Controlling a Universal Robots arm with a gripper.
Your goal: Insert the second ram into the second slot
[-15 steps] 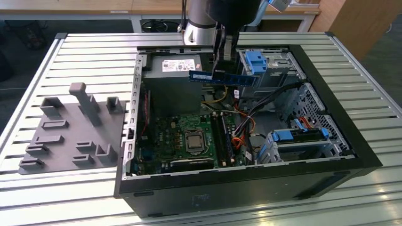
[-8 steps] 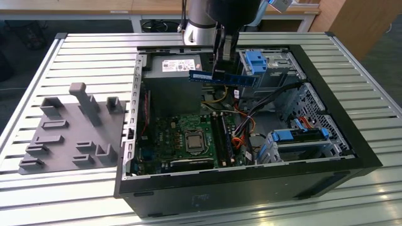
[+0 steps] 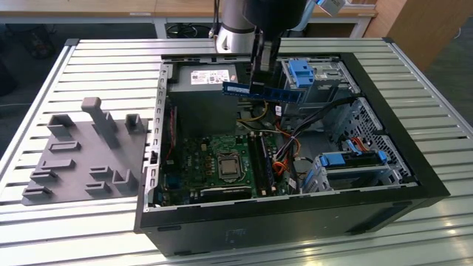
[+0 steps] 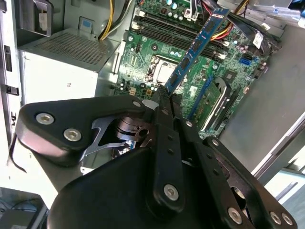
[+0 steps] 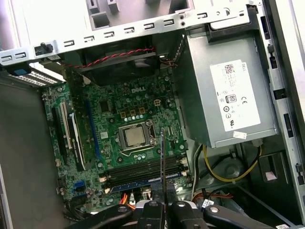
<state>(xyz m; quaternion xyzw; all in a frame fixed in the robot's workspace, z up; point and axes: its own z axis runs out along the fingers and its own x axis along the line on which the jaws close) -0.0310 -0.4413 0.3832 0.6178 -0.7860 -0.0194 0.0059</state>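
The end effector [image 3: 262, 77] pinched the second ram [image 3: 288, 94] level above the open computer case [image 3: 414, 166] on the slatted worktop [image 3: 111, 61]. The second wrist view showed its chips broadside; the first wrist view showed it edge-on over the motherboard [image 5: 114, 109], near the power supply's white printed label [image 5: 236, 98].

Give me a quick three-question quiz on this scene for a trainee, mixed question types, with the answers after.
1. True or false: the gripper holds the RAM stick in the air above the open computer case.
2. The RAM stick's board is: A) green B) blue C) red.
3. Fill in: the grey fixture tray lies on the exterior view's ___ of the computer case.
Key: 1 true; 2 B; 3 left.
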